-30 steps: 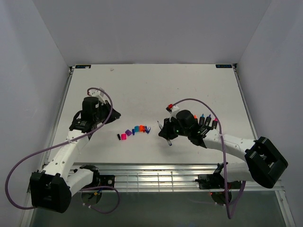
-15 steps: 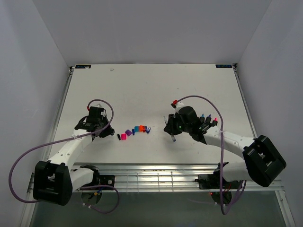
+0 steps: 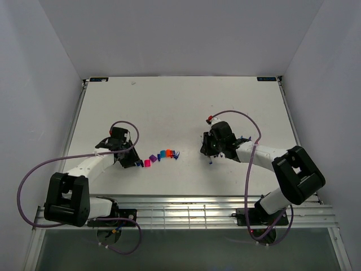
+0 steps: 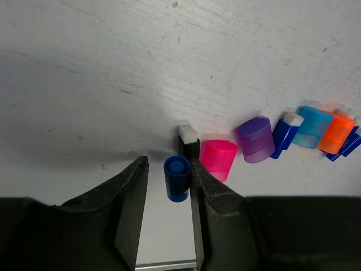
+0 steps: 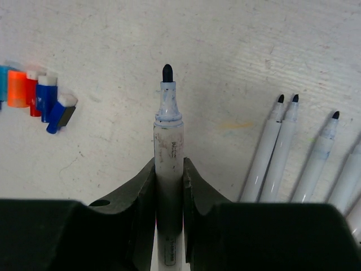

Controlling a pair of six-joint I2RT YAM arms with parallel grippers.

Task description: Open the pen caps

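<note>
Left gripper: we see its jaws apart, wider than the dark blue cap between them. The cap touches one finger, with a gap at the other.
Just beyond: a black stub, then a pink cap, a purple cap and more in a row on the table.
Left arm: reaching low, wrist at the row's end.
Right gripper: clamped on an uncapped white pen.
Beside it: more bare pens.
Right arm: we find it low, apart from the row.
</note>
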